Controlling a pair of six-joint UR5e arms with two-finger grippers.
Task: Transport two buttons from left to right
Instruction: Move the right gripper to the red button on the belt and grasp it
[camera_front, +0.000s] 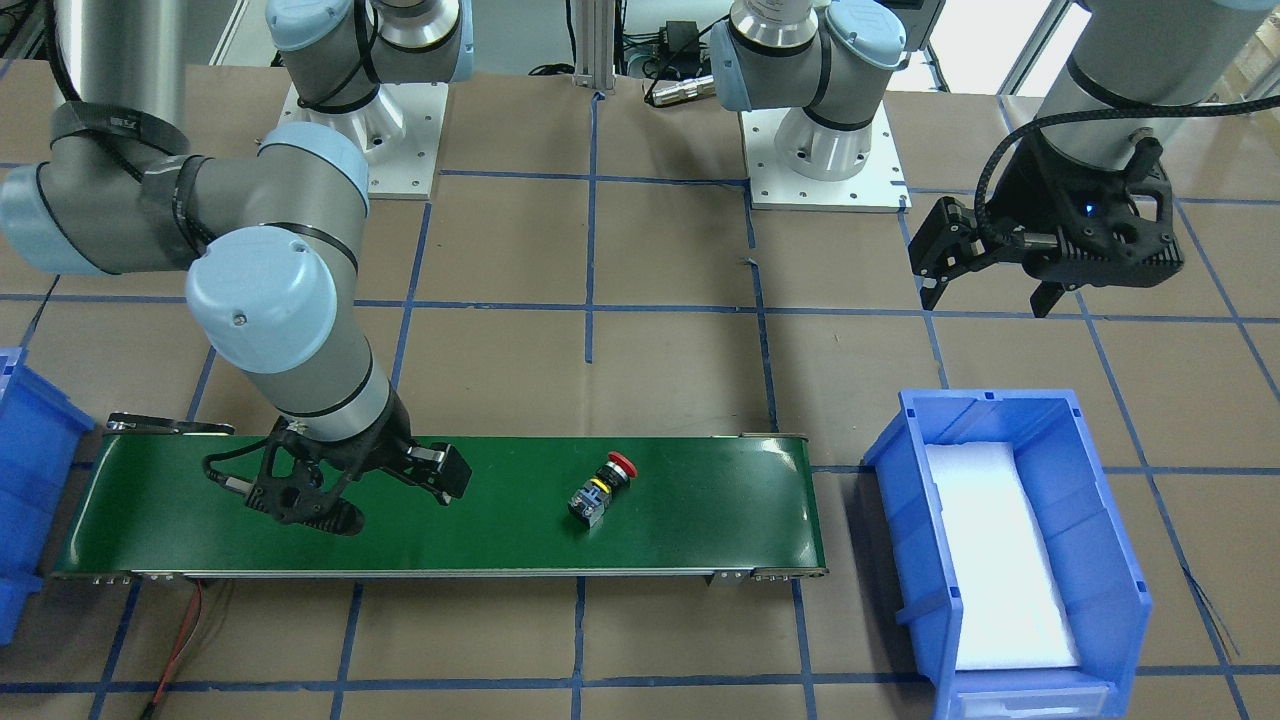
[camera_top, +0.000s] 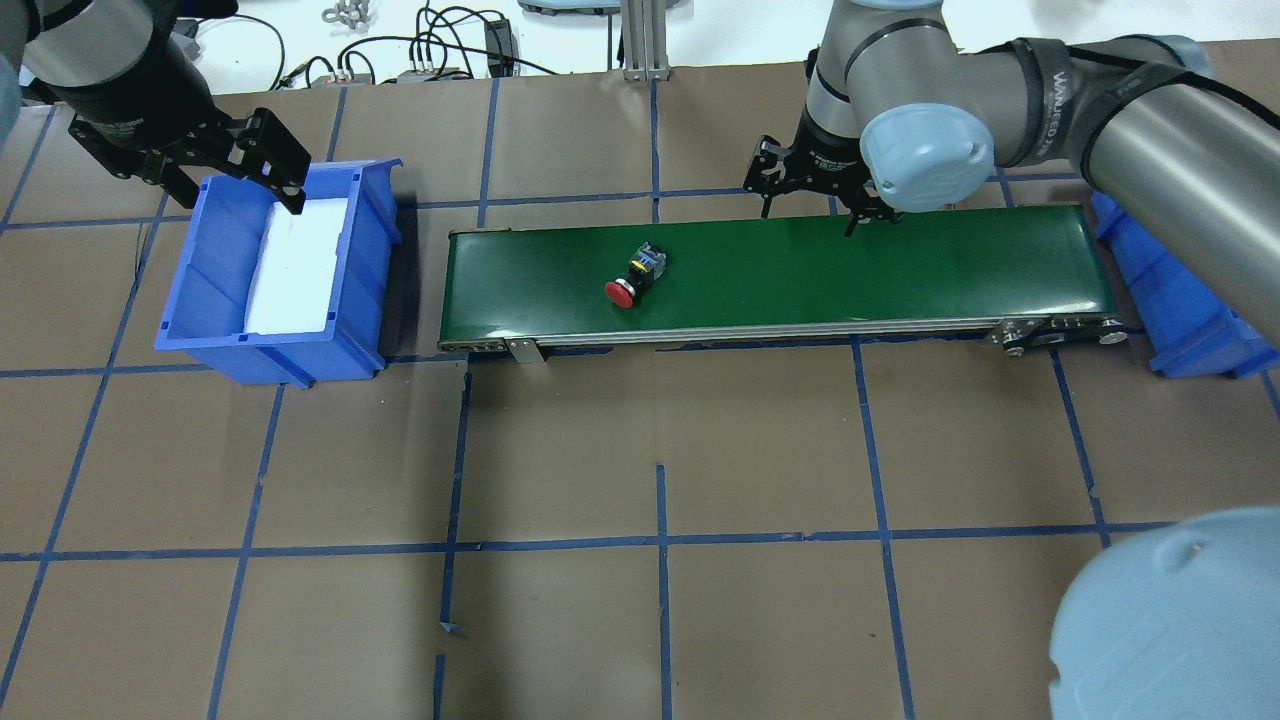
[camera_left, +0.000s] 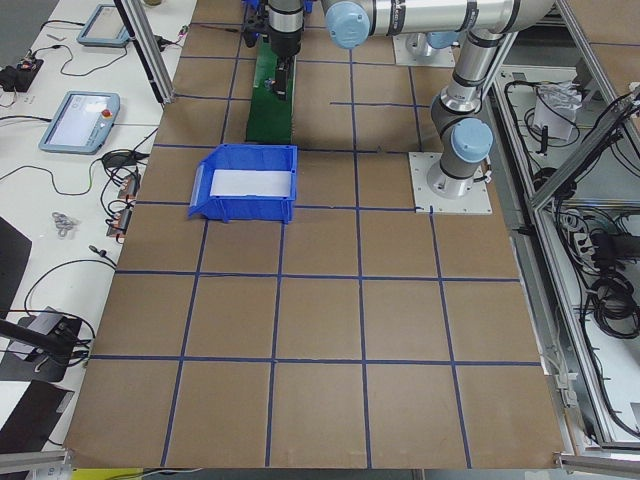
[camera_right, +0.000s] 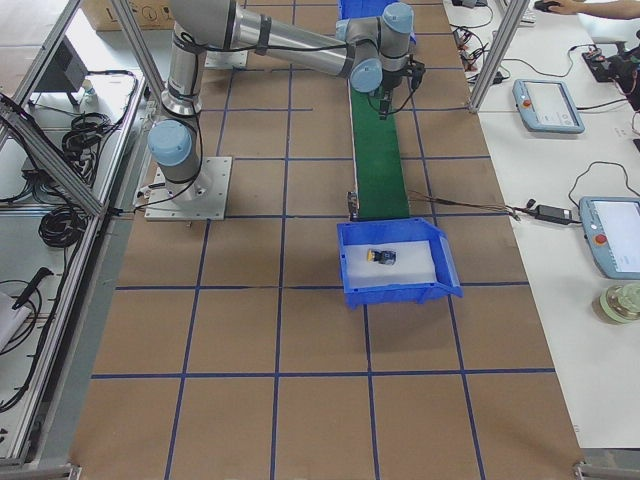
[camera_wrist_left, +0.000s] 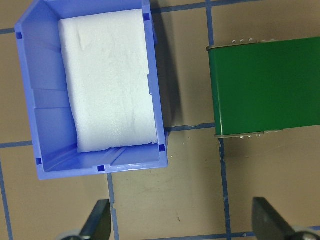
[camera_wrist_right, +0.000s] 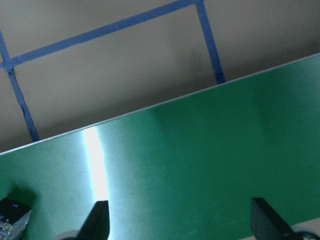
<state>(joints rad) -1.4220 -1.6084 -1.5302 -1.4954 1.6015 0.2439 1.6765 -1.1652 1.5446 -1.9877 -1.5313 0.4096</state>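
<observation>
Lying on the belt (camera_top: 900, 270), the red button (camera_top: 635, 278) is near the spread, empty right gripper (camera_top: 808, 212); the left gripper (camera_front: 988, 300) hangs parted by the bin (camera_top: 215, 250).

Bright, even light from overhead fills every view. In the right wrist view a white glare streak crosses the green belt (camera_wrist_right: 200, 165), and the near fingertips (camera_wrist_right: 97, 220) are blurred. The blue bin (camera_top: 215, 270) casts a soft shadow toward the belt.
</observation>
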